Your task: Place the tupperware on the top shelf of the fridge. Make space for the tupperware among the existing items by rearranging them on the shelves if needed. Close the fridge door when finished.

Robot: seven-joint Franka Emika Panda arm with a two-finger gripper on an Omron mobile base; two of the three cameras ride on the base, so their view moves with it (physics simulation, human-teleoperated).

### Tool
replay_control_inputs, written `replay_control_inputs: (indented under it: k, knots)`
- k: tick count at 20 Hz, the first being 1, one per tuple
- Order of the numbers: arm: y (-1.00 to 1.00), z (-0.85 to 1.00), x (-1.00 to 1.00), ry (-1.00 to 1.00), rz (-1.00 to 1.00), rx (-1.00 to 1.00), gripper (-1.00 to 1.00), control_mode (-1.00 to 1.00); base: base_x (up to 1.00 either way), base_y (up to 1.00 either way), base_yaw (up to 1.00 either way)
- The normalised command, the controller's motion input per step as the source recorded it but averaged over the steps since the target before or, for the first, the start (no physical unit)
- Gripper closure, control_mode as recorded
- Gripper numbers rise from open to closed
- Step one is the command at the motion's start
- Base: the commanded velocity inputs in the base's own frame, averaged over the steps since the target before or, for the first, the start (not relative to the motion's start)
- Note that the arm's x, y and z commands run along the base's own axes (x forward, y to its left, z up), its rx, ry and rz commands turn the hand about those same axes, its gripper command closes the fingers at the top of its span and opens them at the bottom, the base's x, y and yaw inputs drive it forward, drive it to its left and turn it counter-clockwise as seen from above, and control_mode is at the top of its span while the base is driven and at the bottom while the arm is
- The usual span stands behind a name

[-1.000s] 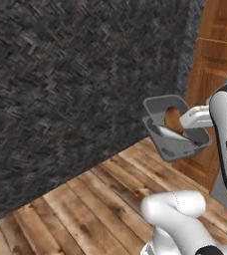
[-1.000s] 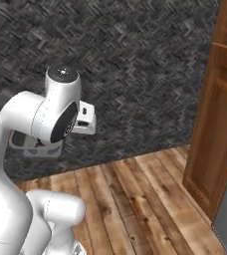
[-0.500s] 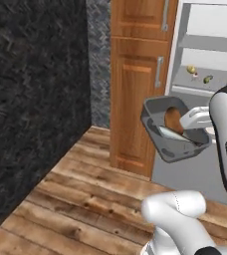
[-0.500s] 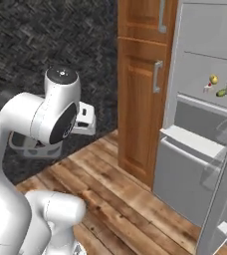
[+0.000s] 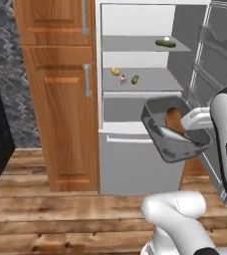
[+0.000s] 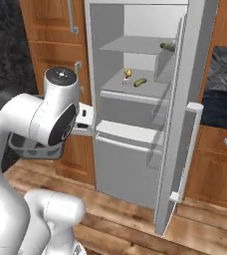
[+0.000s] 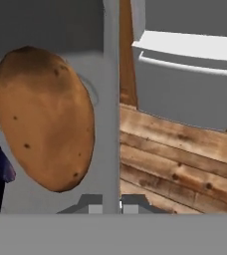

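Hand view, tupperware (image 7: 103, 64): its grey wall runs straight up the middle, with a brown potato-like piece (image 7: 46, 117) resting inside against the floor of the tub.
Grip: the claw (image 7: 112, 203) is clamped together on that thin wall, one fingertip either side of it.
Place: in the left base view the tupperware (image 5: 171, 130) hangs in the air in front of the fridge (image 5: 140, 99), tipped so its open mouth faces the camera, level with the lower drawer and well below the top shelf (image 5: 143, 45).
Handling: a stiff, light plastic tub by the look of it; with no lid and loose food, any tilt lets the contents roll or spill. I judge an edge pinch like this one prone to swinging, so it wants slow, level carrying.
Where to hold: the rim wall is the only thin part the claw can close on; the body looks too broad.
Shelf: a cucumber (image 5: 165, 43) lies at the right of the top shelf, its left part bare.
Below: lemon (image 5: 115, 71), small carton (image 5: 123, 78) and pickle (image 5: 135, 79) sit on the next shelf.
Door: the fridge door (image 6: 177, 124) stands open.
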Motion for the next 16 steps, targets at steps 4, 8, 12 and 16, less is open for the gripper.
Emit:
replay_control_inputs:
  k: [4,8,12,16]
  knots:
    - [0.00,0.00,0.00,0.00,0.00,0.00,1.00,1.00,0.96,0.00,-0.38]
    - [0.00,0.00,0.00,0.00,0.00,0.00,1.00,1.00,1.00,0.01,-0.28]
    - [0.00,0.00,0.00,0.00,0.00,0.00,1.00,1.00,1.00,0.15,-0.18]
    - [0.00,0.00,0.00,0.00,0.00,0.00,1.00,1.00,1.00,0.21,-0.16]
